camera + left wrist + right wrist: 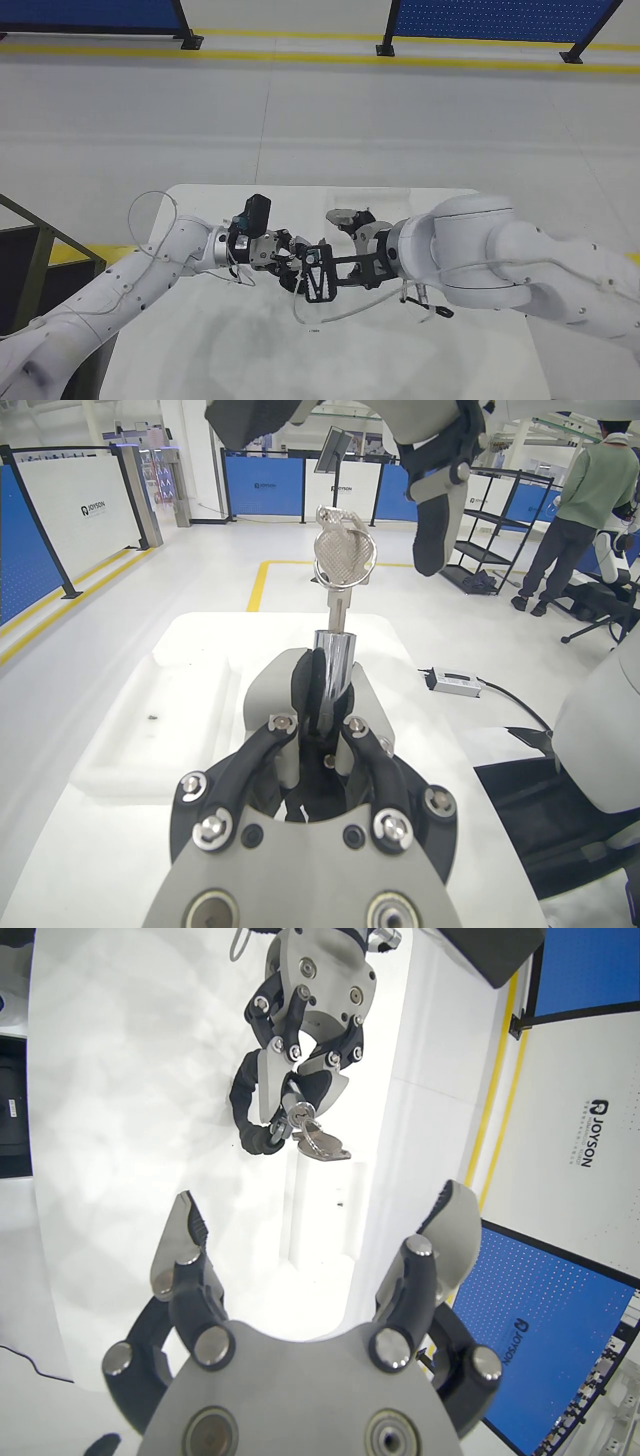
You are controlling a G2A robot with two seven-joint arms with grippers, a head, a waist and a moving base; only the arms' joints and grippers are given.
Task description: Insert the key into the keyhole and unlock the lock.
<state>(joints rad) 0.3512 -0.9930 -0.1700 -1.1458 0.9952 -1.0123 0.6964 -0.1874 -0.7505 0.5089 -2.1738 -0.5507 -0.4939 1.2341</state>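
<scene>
My left gripper (327,680) is shut on the chrome cylinder of the lock (334,665), held above the white table (125,800). A silver key (342,565) on a key ring stands with its blade in the keyhole at the cylinder's end. The right wrist view shows the lock (296,1114) with the key (322,1145) hanging from it, and the lock's black cable loop (245,1103) beside the left gripper. My right gripper (320,1223) is open and a short way from the key, touching nothing. In the top view the two grippers face each other over the table (300,265).
A shallow white tray (150,720) lies at the far side of the table. A grey power adapter (452,681) with its cable rests at the table's edge. Blue barriers and a black shelf stand on the floor beyond.
</scene>
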